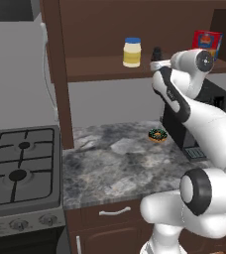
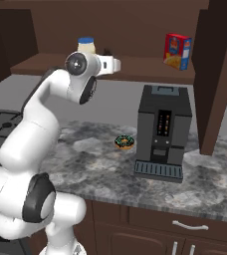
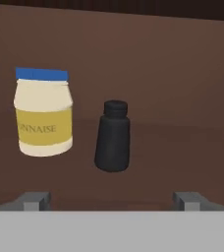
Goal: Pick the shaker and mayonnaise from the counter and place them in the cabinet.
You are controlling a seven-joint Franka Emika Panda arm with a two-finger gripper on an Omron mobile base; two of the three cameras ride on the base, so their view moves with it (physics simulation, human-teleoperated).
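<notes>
The mayonnaise (image 3: 43,114), a cream jar with a blue lid, stands upright on the cabinet shelf (image 1: 100,67). The black shaker (image 3: 112,138) stands upright just right of it, a small gap between them. My gripper (image 3: 111,201) is open and sits a little in front of the shaker, touching nothing, with one fingertip (image 3: 35,201) on each side of the view. From the base views, the mayonnaise (image 1: 132,52) (image 2: 86,45) and the shaker (image 1: 157,53) (image 2: 107,51) show on the shelf just past my raised hand. The marbled counter (image 1: 115,163) lies below.
A red-and-yellow box (image 1: 207,42) (image 2: 177,51) stands on the shelf further right. On the counter are a sprinkled donut (image 1: 157,135) (image 2: 124,142) and a black coffee machine (image 2: 163,132). A gas stove (image 1: 18,163) sits left. A thick cabinet side panel (image 1: 55,74) drops to the counter.
</notes>
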